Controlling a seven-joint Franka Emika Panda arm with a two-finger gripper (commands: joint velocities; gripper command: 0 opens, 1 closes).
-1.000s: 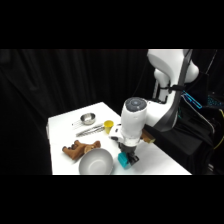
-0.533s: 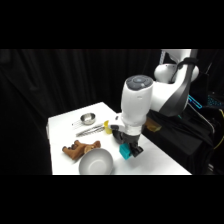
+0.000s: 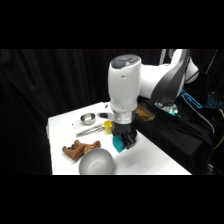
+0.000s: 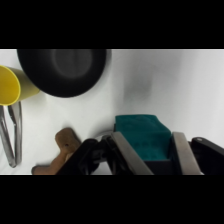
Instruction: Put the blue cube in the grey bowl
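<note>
The blue cube (image 3: 119, 144) (image 4: 142, 136) sits between my two fingers (image 4: 125, 150), and my gripper (image 3: 123, 140) (image 4: 153, 154) is shut on it. It hangs a little above the white table (image 3: 150, 157), right of and slightly above the grey bowl (image 3: 96, 162). That wide, shallow bowl stands near the table's front edge and holds nothing. The grey bowl is mostly out of sight in the wrist view.
A yellow cup (image 3: 107, 127) (image 4: 12, 89) stands just behind my gripper. Metal tongs (image 3: 91, 130) (image 4: 13, 131) and a small shiny metal bowl (image 3: 88, 118) lie further back left. A brown lumpy object (image 3: 79, 149) (image 4: 62, 145) lies left of the grey bowl. A black bowl (image 4: 62, 70) shows in the wrist view.
The arm has risen, and the gripper has carried the blue cube almost straight up.
</note>
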